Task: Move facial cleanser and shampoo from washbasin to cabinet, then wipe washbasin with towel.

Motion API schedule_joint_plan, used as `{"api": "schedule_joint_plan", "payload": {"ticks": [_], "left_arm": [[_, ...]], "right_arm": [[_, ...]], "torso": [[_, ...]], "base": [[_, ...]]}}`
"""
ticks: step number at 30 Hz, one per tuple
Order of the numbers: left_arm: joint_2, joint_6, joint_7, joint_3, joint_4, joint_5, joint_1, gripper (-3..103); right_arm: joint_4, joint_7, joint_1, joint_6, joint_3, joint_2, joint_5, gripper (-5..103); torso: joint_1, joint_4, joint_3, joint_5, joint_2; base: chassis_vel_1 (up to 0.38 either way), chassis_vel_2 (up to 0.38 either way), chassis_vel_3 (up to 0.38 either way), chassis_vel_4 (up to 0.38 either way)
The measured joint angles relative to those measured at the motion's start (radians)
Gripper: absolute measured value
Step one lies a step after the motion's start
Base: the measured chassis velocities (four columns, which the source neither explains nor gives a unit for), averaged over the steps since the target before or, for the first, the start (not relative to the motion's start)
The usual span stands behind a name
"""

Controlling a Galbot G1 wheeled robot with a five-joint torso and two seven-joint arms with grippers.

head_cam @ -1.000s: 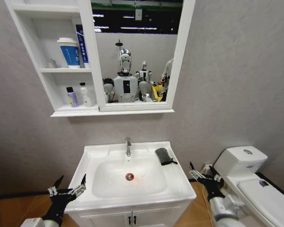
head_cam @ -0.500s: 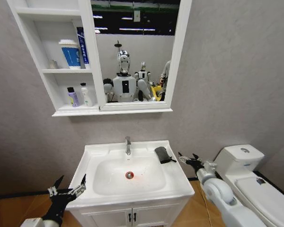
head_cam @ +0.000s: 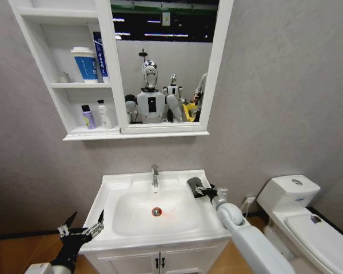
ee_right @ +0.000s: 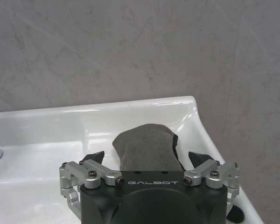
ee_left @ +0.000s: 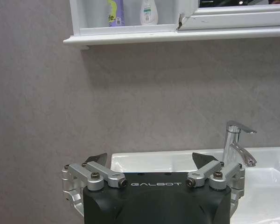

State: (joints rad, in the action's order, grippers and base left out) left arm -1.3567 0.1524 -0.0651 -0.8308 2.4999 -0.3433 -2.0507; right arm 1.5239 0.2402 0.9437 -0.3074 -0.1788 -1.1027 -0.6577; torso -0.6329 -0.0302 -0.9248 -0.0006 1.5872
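- The right gripper, a black block with silver finger links, reaches over the right rear corner of the white rectangular ceramic washbasin; its fingers stand spread apart, and in the right wrist view they straddle the small dark grey folded towel without closing on it
- That towel lies flat on the washbasin's rim, just beside the right edge and near the back wall
- The left gripper hangs low off the washbasin's front left corner, its fingers also wide apart and holding nothing
- The chrome tap stands at the middle of the rear edge, and the red-ringed drain sits at the bottom of the bowl
- The white wall-hung cabinet with its tall mirror panel is mounted above; on its lowest shelf a purple bottle and a white bottle stand side by side, and a blue-and-white cup sits on the shelf above
- A white toilet stands to the right of the washbasin
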Motion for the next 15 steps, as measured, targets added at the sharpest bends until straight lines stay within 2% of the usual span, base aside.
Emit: {"api": "schedule_joint_plan", "payload": {"ticks": [5, 7, 8, 15], "left_arm": [[0.0, 0.0, 0.0, 0.0, 0.0, 0.0, 0.0, 100], [0.0, 0.0, 0.0, 0.0, 0.0, 0.0, 0.0, 100], [0.0, 0.0, 0.0, 0.0, 0.0, 0.0, 0.0, 100], [0.0, 0.0, 0.0, 0.0, 0.0, 0.0, 0.0, 100]], "right_arm": [[-0.033, 0.001, -0.015, -0.001, 0.013, -0.015, 0.014, 89], [-0.038, 0.003, -0.017, -0.003, 0.014, -0.016, 0.014, 89], [-0.043, 0.005, -0.02, -0.006, 0.014, -0.018, 0.016, 81], [-0.063, 0.006, -0.027, -0.018, 0.013, -0.016, 0.017, 73]], "torso": [[0.0, -0.0002, 0.0, -0.0002, 0.0], [0.0, -0.0002, 0.0, -0.0001, 0.0], [0.0, -0.0001, 0.0, 0.0, 0.0], [0.0, -0.0002, 0.0, -0.0001, 0.0]], "base": [[0.0, 0.0, 0.0, 0.0], [0.0, 0.0, 0.0, 0.0], [0.0, 0.0, 0.0, 0.0], [0.0, 0.0, 0.0, 0.0]]}}
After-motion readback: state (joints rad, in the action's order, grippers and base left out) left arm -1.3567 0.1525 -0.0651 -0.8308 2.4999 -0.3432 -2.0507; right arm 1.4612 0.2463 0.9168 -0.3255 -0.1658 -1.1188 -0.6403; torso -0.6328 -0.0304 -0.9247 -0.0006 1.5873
